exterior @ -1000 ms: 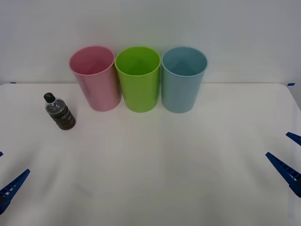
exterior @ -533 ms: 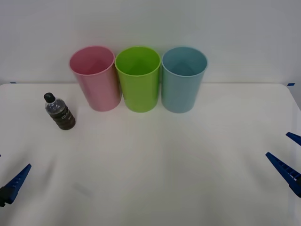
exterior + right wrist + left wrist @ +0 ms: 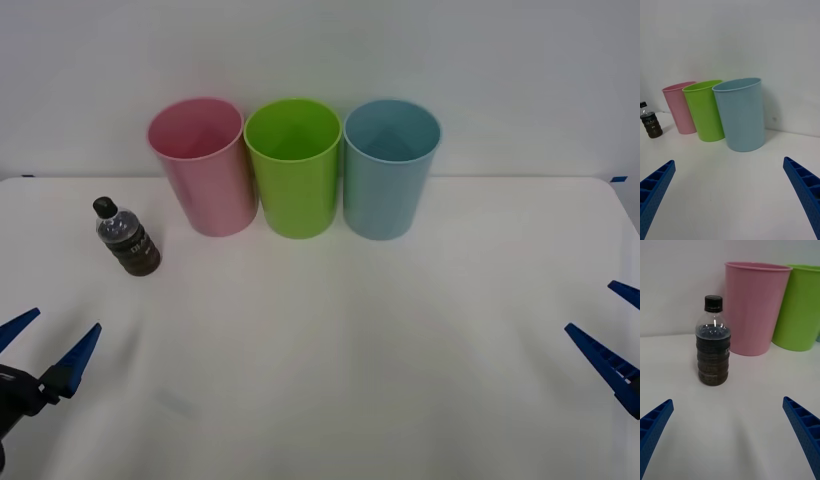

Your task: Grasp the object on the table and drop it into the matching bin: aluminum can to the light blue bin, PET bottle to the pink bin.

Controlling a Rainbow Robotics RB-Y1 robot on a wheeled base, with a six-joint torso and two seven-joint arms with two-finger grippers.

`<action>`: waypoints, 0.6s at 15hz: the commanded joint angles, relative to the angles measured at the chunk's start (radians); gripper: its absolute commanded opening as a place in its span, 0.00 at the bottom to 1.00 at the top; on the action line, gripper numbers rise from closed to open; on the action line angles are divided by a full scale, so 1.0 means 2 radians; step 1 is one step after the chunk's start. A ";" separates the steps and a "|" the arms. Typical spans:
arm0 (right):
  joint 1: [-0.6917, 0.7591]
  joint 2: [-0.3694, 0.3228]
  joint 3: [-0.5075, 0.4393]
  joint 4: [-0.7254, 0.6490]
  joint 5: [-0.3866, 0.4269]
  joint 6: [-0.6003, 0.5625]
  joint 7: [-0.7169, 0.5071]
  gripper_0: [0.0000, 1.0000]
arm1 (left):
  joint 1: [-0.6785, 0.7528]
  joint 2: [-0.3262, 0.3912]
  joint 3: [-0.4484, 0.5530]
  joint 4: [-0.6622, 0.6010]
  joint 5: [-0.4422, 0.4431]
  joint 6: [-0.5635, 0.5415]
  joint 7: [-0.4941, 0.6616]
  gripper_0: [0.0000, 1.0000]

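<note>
The PET bottle point(image 3: 128, 237) stands upright on the white table point(image 3: 350, 340), left of the pink bin point(image 3: 205, 170). It has a black cap and a dark lower body. My left gripper point(image 3: 69, 318) is open near the table's front left, short of the bottle with a gap between them. In the left wrist view the bottle point(image 3: 713, 348) stands centred ahead of the open left gripper point(image 3: 727, 401), the pink bin point(image 3: 754, 311) behind it. The light blue bin point(image 3: 390, 170) stands at the right end of the row. My right gripper point(image 3: 588, 305) waits open at the far right.
A lime green bin point(image 3: 293, 170) stands between the pink and light blue bins, the three nearly touching in a row at the back by a white wall. The right wrist view has the light blue bin point(image 3: 741, 112) nearest, with the bottle point(image 3: 650, 122) far off.
My left gripper has come forward from the lower left corner toward the bottle, and both its fingers now show. The right gripper, bottle and bins have not moved.
</note>
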 commanded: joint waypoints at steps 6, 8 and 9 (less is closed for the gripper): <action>0.000 0.000 0.000 0.000 0.000 0.000 0.000 1.00 | -0.066 -0.026 -0.008 0.044 -0.043 0.031 -0.001 1.00; 0.000 0.000 0.000 0.000 0.000 0.000 0.000 1.00 | -0.086 -0.042 -0.008 0.055 -0.063 0.043 0.000 1.00; 0.000 0.000 0.000 0.000 0.000 0.000 0.000 1.00 | -0.096 -0.048 -0.008 0.062 -0.072 0.046 0.000 1.00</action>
